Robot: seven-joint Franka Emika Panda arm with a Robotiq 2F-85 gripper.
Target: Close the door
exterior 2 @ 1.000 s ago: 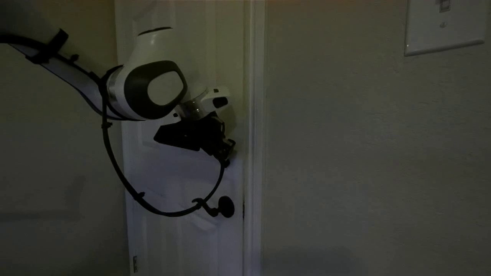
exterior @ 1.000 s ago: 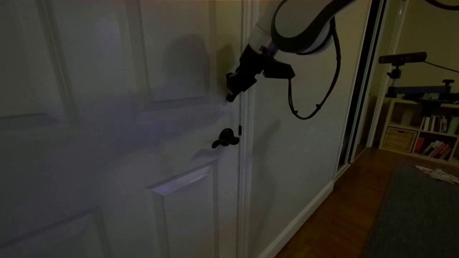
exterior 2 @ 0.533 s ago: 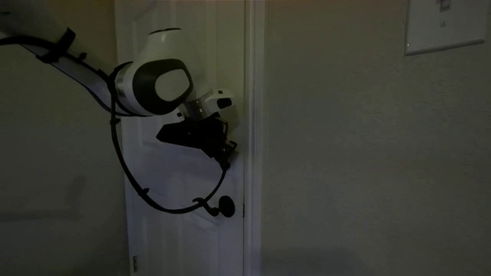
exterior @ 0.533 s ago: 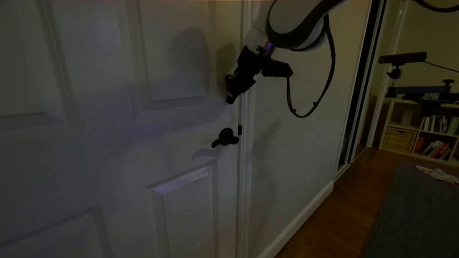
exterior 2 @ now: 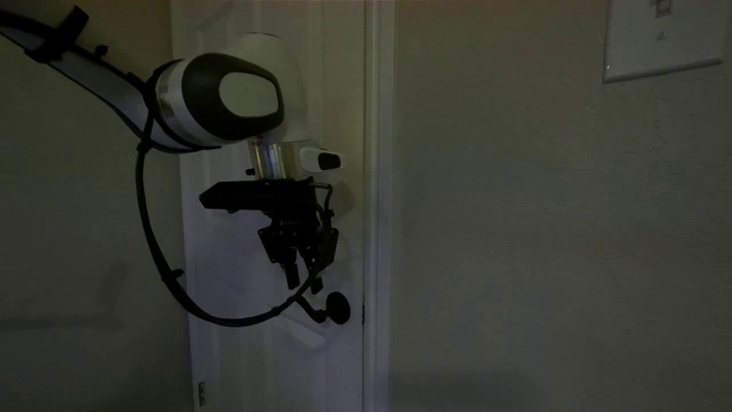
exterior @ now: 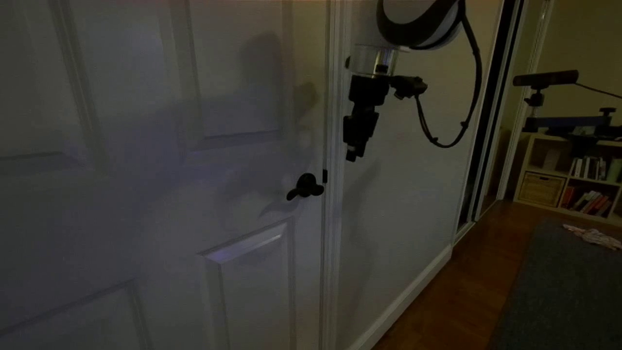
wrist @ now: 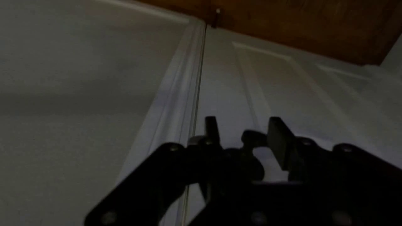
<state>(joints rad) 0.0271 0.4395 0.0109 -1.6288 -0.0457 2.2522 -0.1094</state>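
The white panelled door (exterior: 160, 209) stands in line with its frame, with only a thin dark line at its handle-side edge. It also shows in an exterior view (exterior 2: 246, 366) and in the wrist view (wrist: 282, 84). Its black lever handle (exterior: 306, 186) shows in an exterior view (exterior 2: 337, 309) and, partly hidden by my fingers, in the wrist view (wrist: 253, 138). My gripper (exterior: 352, 154) points down, above the handle and apart from the door. Its fingers are spread in an exterior view (exterior 2: 305, 282) and in the wrist view (wrist: 244, 125), with nothing held between them.
The white door frame (exterior: 335, 218) and wall (exterior: 398, 204) run beside the door. A cable (exterior 2: 200, 315) loops below my wrist. A light switch plate (exterior 2: 663, 46) is on the wall. A shelf (exterior: 544, 165), a camera on a stand (exterior: 545, 78) and a rug (exterior: 559, 287) are farther off.
My gripper has moved away from the door and turned from slanting toward it to pointing down. Its two fingers now show apart. The door shows no clear movement.
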